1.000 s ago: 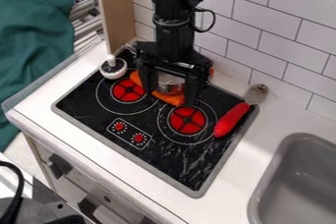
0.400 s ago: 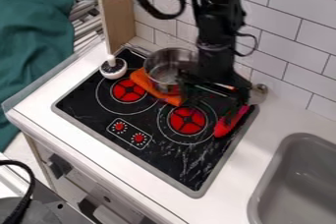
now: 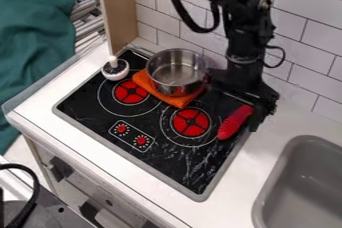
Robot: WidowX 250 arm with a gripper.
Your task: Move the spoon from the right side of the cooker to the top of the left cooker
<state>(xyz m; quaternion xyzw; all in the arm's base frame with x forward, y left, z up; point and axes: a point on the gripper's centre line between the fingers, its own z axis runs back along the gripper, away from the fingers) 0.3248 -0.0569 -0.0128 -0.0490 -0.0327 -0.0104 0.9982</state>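
Camera view: I have the black metal two-fingered hand (image 3: 234,111) hanging over the right side of the black, grey-rimmed cooker (image 3: 175,169), its fingers spread apart, one to either side of my target as far as I can judge.
Spoon: the spoon with a ribbed red handle (image 3: 235,122) lies aslant beside the round red right burner (image 3: 191,122), its handle end toward the front. Its head is hidden behind the hand, and I can't tell whether a finger touches the handle.
Step in hand: I judge this to be the pick-up, with the spoon not yet gripped.
Grip: I'd centre on the thick part of the handle and turn the hand so the fingers close across it, not along it. The ribs should give good hold, but an off-centre pinch could roll it or let the head swing.
Depth: I'd go low enough to get around the handle without pressing on the cooker, then close gently and check for slip.
Shiny metal pot: the pot (image 3: 176,72), on its folded orange cloth (image 3: 160,91), sits close to the way across. I'd lift clear before travelling, or pass in front of it.
Left burner: the round red left burner (image 3: 131,92) is my goal; I'd lower the spoon flat before letting go.
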